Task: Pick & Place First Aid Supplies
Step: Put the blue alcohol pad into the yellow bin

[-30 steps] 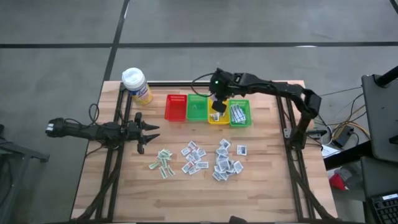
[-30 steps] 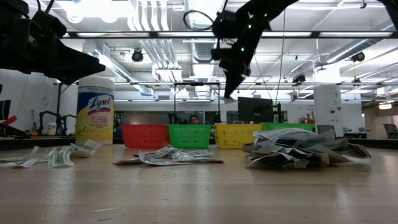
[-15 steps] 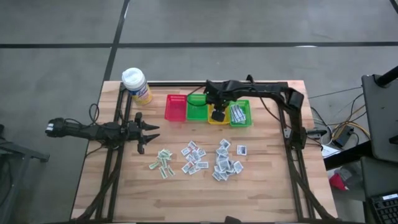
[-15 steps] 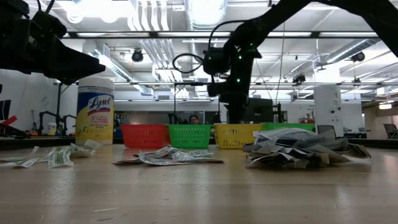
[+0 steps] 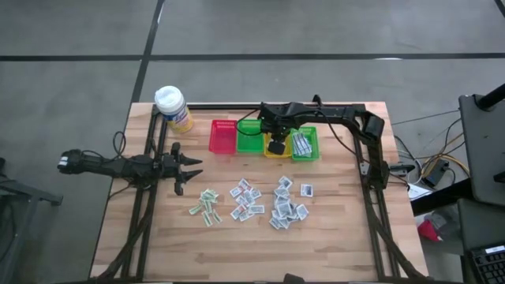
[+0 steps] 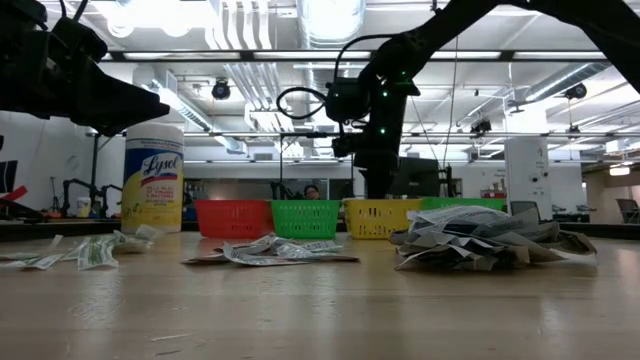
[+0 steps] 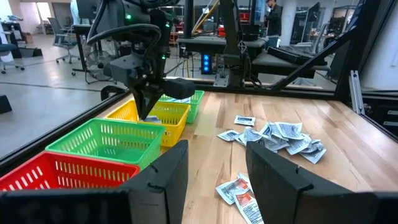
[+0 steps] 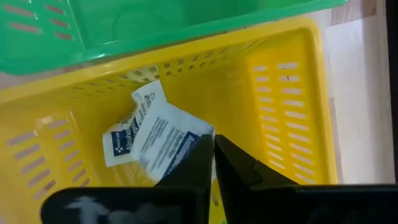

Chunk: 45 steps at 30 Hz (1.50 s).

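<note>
Right hand (image 8: 213,163) tips nearly together over packet (image 8: 163,144) in yellow basket (image 8: 292,93); grip unclear. Fine packet print too small to read.

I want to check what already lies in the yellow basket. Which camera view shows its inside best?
The right wrist view: it looks down into the yellow basket and shows white packets on its floor by the right gripper. In the high view the arm covers it. The low view shows only its wall, the left wrist view only part of its inside.

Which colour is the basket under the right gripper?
Yellow basket, best in the right wrist view; right gripper is inside it.
</note>
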Available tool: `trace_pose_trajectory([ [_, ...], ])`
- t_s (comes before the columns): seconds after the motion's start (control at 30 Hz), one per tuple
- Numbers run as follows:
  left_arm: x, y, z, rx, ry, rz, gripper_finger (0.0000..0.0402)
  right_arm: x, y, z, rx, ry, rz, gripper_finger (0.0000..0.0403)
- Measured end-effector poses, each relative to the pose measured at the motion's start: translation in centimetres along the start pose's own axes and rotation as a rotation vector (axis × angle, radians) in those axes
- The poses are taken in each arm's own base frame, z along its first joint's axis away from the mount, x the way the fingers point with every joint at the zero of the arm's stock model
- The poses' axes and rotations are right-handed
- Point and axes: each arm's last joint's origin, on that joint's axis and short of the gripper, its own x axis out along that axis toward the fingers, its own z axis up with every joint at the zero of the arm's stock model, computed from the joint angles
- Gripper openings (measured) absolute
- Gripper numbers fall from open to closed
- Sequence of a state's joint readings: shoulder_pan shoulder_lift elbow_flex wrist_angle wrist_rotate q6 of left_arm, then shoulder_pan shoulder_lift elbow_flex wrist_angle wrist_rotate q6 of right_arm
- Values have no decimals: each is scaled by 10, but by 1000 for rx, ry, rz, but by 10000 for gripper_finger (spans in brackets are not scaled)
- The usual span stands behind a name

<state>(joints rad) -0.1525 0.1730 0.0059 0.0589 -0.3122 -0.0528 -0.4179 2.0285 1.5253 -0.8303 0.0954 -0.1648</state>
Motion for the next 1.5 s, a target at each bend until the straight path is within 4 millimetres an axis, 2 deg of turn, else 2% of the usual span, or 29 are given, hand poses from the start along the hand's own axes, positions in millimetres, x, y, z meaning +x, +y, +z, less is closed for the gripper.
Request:
trace_pose_trajectory([
  [0.23,0,0,0,0,0,0,158,-2,0,0,-12,-2,-1,89],
  [0.33,0,0,0,0,0,0,158,-10,0,2,-37,-14,-2,114],
  [0.57,0,0,0,0,0,0,158,-58,12,-5,-25,-32,7,139],
  [0.77,0,0,0,1,4,0,158,-109,40,-23,-65,-93,93,138],
  [0.97,0,0,-1,1,8,0,158,-138,73,-48,-152,-154,150,128],
  [1.2,1,0,-1,2,12,1,158,-142,103,-84,-52,-113,195,128],
  [1.5,1,0,-1,3,14,1,158,-114,124,-120,173,41,191,152],
])
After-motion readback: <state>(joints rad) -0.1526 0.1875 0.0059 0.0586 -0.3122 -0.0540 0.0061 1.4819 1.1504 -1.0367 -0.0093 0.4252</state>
